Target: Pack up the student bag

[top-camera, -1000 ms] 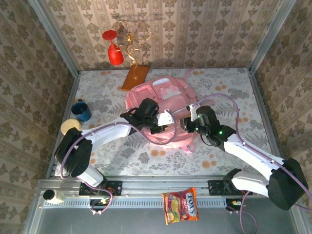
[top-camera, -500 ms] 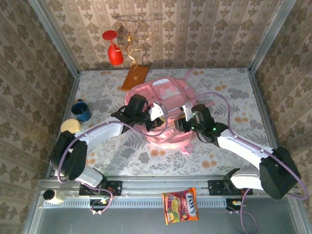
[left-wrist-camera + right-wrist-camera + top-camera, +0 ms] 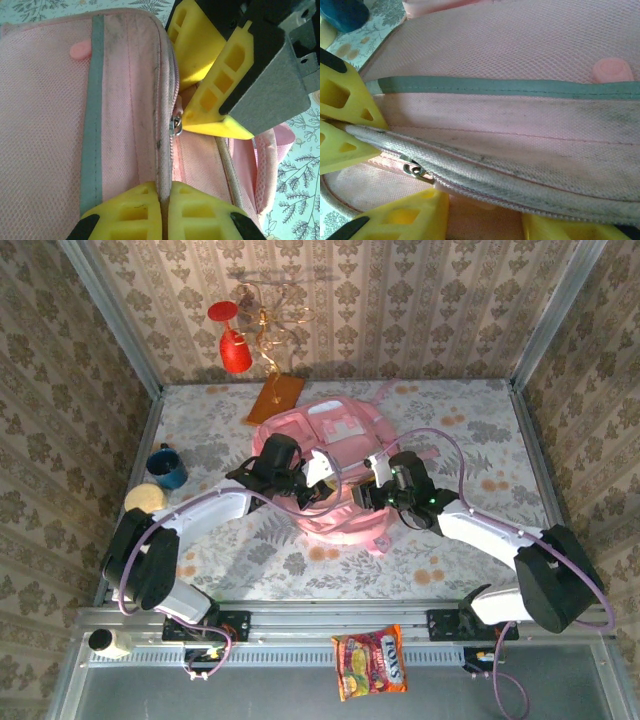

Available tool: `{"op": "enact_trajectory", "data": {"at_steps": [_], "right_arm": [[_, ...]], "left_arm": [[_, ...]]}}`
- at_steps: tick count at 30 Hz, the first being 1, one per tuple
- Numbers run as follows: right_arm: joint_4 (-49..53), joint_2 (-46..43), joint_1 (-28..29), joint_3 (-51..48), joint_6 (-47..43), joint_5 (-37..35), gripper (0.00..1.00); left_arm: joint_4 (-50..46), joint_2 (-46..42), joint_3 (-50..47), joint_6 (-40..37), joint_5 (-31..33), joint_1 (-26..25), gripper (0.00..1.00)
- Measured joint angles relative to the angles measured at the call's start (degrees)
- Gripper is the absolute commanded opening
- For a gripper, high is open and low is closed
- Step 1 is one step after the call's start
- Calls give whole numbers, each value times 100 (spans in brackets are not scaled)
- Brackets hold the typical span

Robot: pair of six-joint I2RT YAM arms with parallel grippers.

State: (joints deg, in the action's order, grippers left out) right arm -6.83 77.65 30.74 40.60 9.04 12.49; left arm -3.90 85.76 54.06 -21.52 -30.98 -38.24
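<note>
A large pink backpack is lying flat in the middle of a flower-patterned table, slightly toward the far side. Two robot arms are reaching in from the near edge and meeting over the near half of the backpack.

The left gripper is coming in from the left. In the left wrist view, the left gripper is pressing its two yellow fingers fully together, pinching the raised cloth edge that runs along the zip. In the right wrist view the same fingers are gripping that edge at the left.

The right gripper is coming in from the right, just beside the left one. In its own view, the right gripper is holding its fingers partly apart, sitting beside the zip edge with both fingers on the same side. A small metal zip pull is lying just beside one fingertip.

A grey band is running across the backpack's pink mesh.

On the left side of the table, a blue cup is standing near a round yellow thing. At the far left a red glass is hanging upside down on a gold stand by an orange board. A snack packet is lying on the near rail
</note>
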Motion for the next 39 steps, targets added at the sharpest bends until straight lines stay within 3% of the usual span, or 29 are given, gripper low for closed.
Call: {"op": "enact_trajectory", "data": {"at_steps": [9, 26, 31, 39], "right_arm": [[-317, -52, 13, -151, -275, 199, 25], [-516, 20, 107, -219, -476, 614, 26], [-640, 37, 188, -221, -354, 308, 0], [-337, -522, 358, -474, 470, -866, 0]], "left_arm": [[-7, 0, 0, 15, -15, 9, 0], [42, 0, 0, 15, -48, -22, 0], [15, 0, 0, 7, -9, -31, 0], [-90, -101, 0, -310, 83, -35, 0]]}}
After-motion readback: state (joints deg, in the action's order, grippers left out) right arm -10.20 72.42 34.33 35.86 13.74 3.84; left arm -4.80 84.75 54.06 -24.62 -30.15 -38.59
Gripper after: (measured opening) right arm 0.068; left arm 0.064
